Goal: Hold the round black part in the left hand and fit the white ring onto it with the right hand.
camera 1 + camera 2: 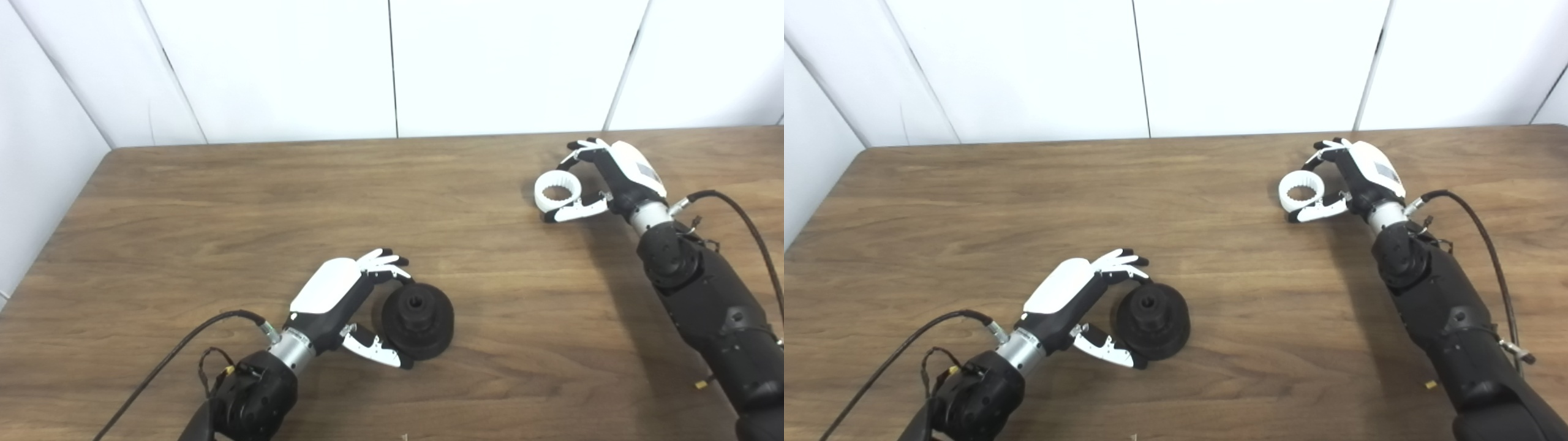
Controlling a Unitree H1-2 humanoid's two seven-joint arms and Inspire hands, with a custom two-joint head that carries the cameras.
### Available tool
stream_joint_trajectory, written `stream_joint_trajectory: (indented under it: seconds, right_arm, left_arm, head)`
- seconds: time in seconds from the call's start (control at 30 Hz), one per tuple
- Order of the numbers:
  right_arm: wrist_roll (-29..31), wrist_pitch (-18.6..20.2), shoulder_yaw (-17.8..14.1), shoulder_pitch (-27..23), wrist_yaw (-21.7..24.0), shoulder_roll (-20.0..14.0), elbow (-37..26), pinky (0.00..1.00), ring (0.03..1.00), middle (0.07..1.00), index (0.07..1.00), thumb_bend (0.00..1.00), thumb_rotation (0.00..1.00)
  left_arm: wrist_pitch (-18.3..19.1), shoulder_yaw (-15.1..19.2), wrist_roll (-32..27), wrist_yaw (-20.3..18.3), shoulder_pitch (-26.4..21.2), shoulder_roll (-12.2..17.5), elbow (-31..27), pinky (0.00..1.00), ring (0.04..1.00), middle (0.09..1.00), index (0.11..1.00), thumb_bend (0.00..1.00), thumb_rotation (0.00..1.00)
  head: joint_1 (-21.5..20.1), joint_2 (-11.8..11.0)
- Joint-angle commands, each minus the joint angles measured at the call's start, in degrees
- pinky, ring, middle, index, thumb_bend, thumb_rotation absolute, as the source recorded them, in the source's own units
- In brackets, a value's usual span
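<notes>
The round black part (418,320), a stepped disc with a centre hole, rests on the wooden table (245,202) near the front middle. My left hand (343,306) grips it from the left, with fingers curled over its far edge and the thumb (376,351) against its near rim. The white toothed ring (556,195) is at the far right. My right hand (612,177) holds it between the thumb (576,211) below and the fingers (582,150) above. I cannot tell whether the ring is lifted off the table. The two hands are far apart.
White wall panels stand behind the table's far edge. A white wall runs along the left edge. Cables trail from both forearms, one (747,226) looping at the right. A small yellow piece hangs from the right arm.
</notes>
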Motion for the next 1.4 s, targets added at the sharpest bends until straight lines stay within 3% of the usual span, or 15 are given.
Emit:
stream_joint_trajectory:
  seconds: [0.0, 0.4, 0.7, 0.97, 1.37]
  right_arm:
    - [-0.3, -1.5, -0.5, -2.1, -1.7, -1.2, -0.3, 0.91, 0.956, 0.864, 0.489, 0.52, 0.15]
    - [2.0, -0.8, -1.6, -0.9, 0.4, -1.1, -3.5, 0.89, 0.953, 0.856, 0.488, 0.52, 0.15]
    - [7.4, 3.9, -4.5, 4.2, 7.2, -0.2, -18.3, 0.88, 0.937, 0.844, 0.487, 0.52, 0.15]
    - [15.4, 9.8, -8.0, 7.7, 12.6, 1.8, -29.6, 1.0, 0.938, 0.843, 0.487, 0.52, 0.15]
    - [16.3, 20.6, -5.3, 12.6, 20.9, 1.8, -50.7, 1.0, 0.947, 0.847, 0.489, 0.52, 0.15]
  left_arm:
    - [0.1, -0.6, 1.0, -0.8, 0.3, 0.0, 0.6, 0.83, 0.954, 0.885, 0.622, 0.78, 0.23]
    - [0.3, -0.7, 1.8, -0.7, 0.3, -0.7, 0.8, 0.83, 0.953, 0.885, 0.623, 0.78, 0.24]
    - [0.6, -0.5, 1.9, -0.6, 0.3, -1.0, 1.1, 0.83, 0.951, 0.885, 0.618, 0.79, 0.23]
    - [0.2, -0.5, 1.6, -0.2, 0.2, -1.6, 1.9, 0.85, 0.953, 0.884, 0.618, 0.79, 0.22]
    - [0.1, -0.9, 2.2, 0.2, 0.1, -2.0, 2.3, 0.85, 0.953, 0.882, 0.62, 0.79, 0.23]
  head:
    - [0.0, 0.1]
    - [0.6, 0.3]
    - [0.5, 0.6]
    - [0.7, 0.9]
    - [1.2, 1.3]
